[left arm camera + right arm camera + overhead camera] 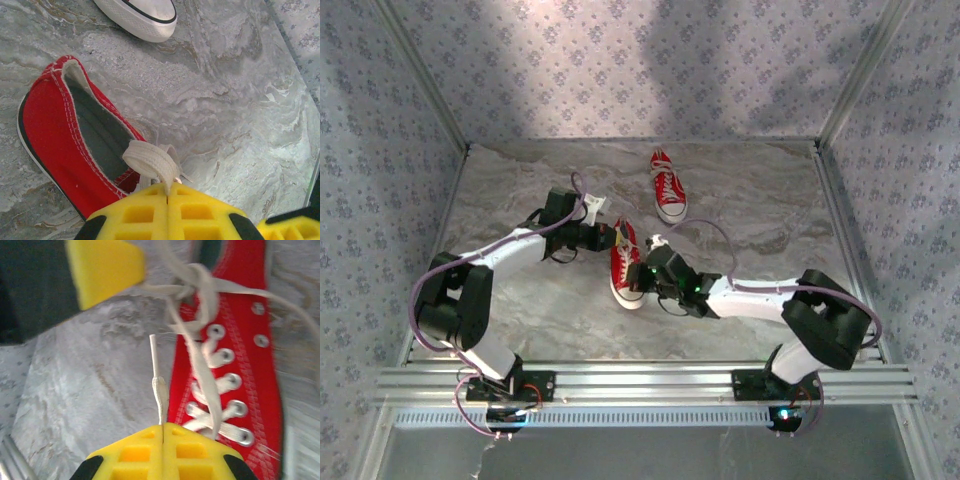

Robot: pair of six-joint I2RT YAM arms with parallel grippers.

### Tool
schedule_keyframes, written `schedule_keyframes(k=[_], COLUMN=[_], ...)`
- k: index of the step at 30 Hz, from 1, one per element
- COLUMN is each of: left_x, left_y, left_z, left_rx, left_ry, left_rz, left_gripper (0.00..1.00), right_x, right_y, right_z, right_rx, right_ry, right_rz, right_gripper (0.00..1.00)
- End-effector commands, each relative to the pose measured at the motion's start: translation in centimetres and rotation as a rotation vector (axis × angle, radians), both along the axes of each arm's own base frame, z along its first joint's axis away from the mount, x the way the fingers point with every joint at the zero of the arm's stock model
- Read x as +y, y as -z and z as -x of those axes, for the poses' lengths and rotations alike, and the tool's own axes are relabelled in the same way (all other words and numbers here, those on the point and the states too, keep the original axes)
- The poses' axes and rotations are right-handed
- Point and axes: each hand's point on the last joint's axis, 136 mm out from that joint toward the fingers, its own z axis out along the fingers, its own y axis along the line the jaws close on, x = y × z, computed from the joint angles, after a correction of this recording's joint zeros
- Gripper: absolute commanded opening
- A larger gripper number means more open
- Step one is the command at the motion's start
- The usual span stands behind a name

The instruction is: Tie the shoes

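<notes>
Both arms match, left arm (510,245) and right arm (752,294): white tube links between chunky black joint housings, with a lilac cable (418,290) looping alongside. The left pincer (167,189) and right pincer (163,429) have bright yellow fingers (135,214) with square waffle pockets, black bits behind. Tiny green light (695,290) on the right one's wrist. Black base plate (508,384) has a thin red wire.

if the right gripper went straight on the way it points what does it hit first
Probably the lace tangle on the near shoe, with the left gripper just left of that line. Depth is unclear, so the right gripper could touch the table first.
</notes>
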Motion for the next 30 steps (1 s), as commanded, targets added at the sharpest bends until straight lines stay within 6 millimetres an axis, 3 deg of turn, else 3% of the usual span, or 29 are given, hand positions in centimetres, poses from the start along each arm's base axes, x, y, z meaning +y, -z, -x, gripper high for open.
schedule_keyframes(k=[1,7,17,23,27,28,30], left_x=[-0.5,-0.5,-0.7,-0.7,-0.7,-0.7,-0.7], left_y=[-1.0,-0.9,-1.0,-0.8,-0.9,-0.9,-0.9], left_z=[0.1,0.3,0.2,0.3,0.2,0.2,0.2], left_rx=[-0.041,-0.048,-0.048,-0.039,-0.045,-0.044,-0.044], left_ry=[0.029,0.034,0.041,0.047,0.041,0.04,0.042], left_rz=[0.034,0.037,0.046,0.047,0.044,0.045,0.045], left_gripper=[0.0,0.0,0.0,0.0,0.0,0.0,0.0], right_x=[0.4,-3.9,-6.1,-7.2,-12.4,-13.1,-12.7], right_y=[1.0,2.4,1.1,1.0,2.7,2.8,2.5], right_z=[0.2,-2.4,-5.7,-6.6,-6.2,-6.1,-5.8], right_rx=[0.018,0.046,-0.004,-0.006,0.049,0.047,0.031], right_ry=[-0.056,0.105,0.133,0.159,0.374,0.397,0.372], right_rz=[0.036,0.089,0.098,0.131,0.325,0.346,0.336], right_gripper=[0.0,0.0,0.07,0.27,0.34,0.36,0.39])
